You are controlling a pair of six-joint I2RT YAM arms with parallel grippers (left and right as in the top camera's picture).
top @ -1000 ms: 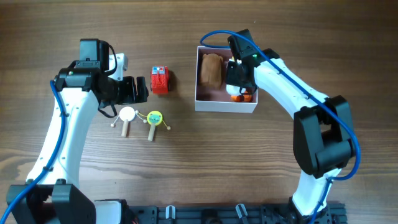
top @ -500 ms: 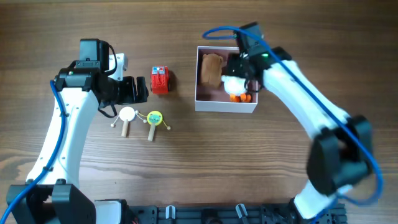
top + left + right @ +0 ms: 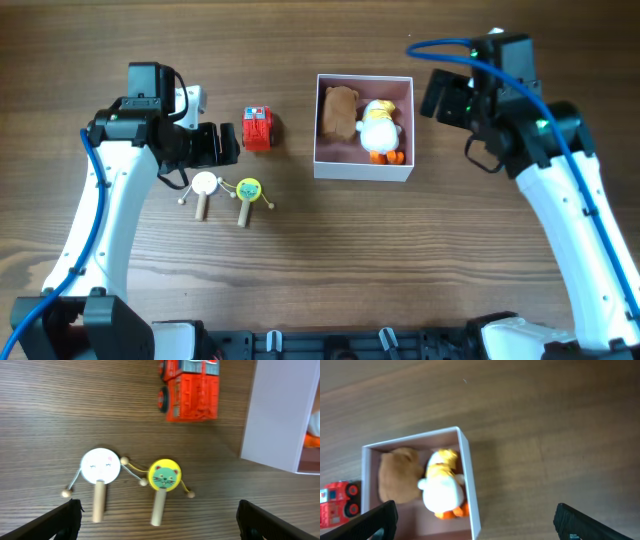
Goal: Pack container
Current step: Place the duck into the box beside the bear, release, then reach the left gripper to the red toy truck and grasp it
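Observation:
The container (image 3: 363, 169), a white-walled box with a pink inside, sits at the table's upper middle. In it lie a brown plush (image 3: 339, 112) and a white duck plush (image 3: 380, 128) with orange feet. My right gripper (image 3: 428, 97) hangs open and empty just right of the box; its wrist view looks down on the container wall (image 3: 469, 475), the duck (image 3: 442, 491) and the brown plush (image 3: 397, 474). My left gripper (image 3: 232, 146) is open and empty, left of a red toy truck (image 3: 257, 128) and above two rattle drums: one white (image 3: 204, 186), one yellow-green (image 3: 248, 189).
The left wrist view shows the truck (image 3: 192, 390), the white drum (image 3: 100, 466), the cat-face drum (image 3: 165, 475) and the container's white side (image 3: 275, 415) at right. The truck (image 3: 337, 502) also peeks in at the right wrist view's left edge.
My right gripper opened, let go of the duck plush in the container, and drew back up and to the right, out of the box. The left arm has not moved.

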